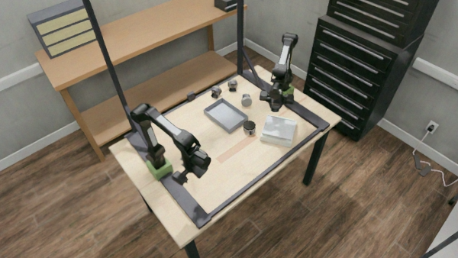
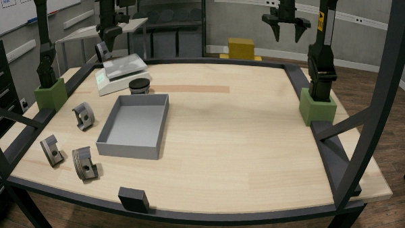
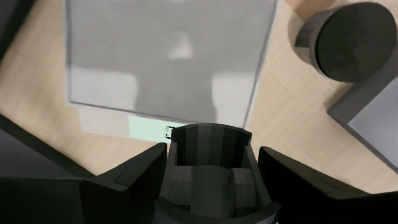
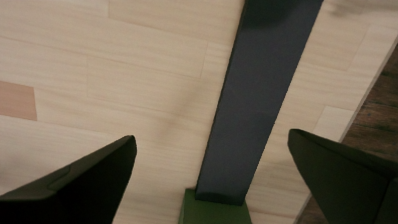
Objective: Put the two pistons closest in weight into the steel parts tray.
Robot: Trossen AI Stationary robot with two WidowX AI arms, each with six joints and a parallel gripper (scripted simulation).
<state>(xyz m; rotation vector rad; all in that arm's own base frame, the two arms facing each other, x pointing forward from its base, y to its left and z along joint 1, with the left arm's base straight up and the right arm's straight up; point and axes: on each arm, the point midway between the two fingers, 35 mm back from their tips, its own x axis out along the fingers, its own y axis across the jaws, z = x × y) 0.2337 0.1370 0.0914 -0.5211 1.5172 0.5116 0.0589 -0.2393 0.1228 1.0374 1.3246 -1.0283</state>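
At ten o'clock on the table in the exterior view, here's the scale, and the left gripper is up near it, closed on a held piston! That piston is tilted in the exterior view; whether it touches the scale, I can't tell. On the display, the piston covers part of the readout, so no full weight to call.

Over at one o'clock, the right gripper hangs above the table, fingers spread wide, nothing between them.

Now the tray, and there's no piston in it. Going round it in that same view: a dark-topped piston stands upright just beyond the rim at twelve o'clock, a second piston sits near the tray between nine and ten, a third piston is farther out between eight and nine, and a fourth piston is at eight, all three on their sides.
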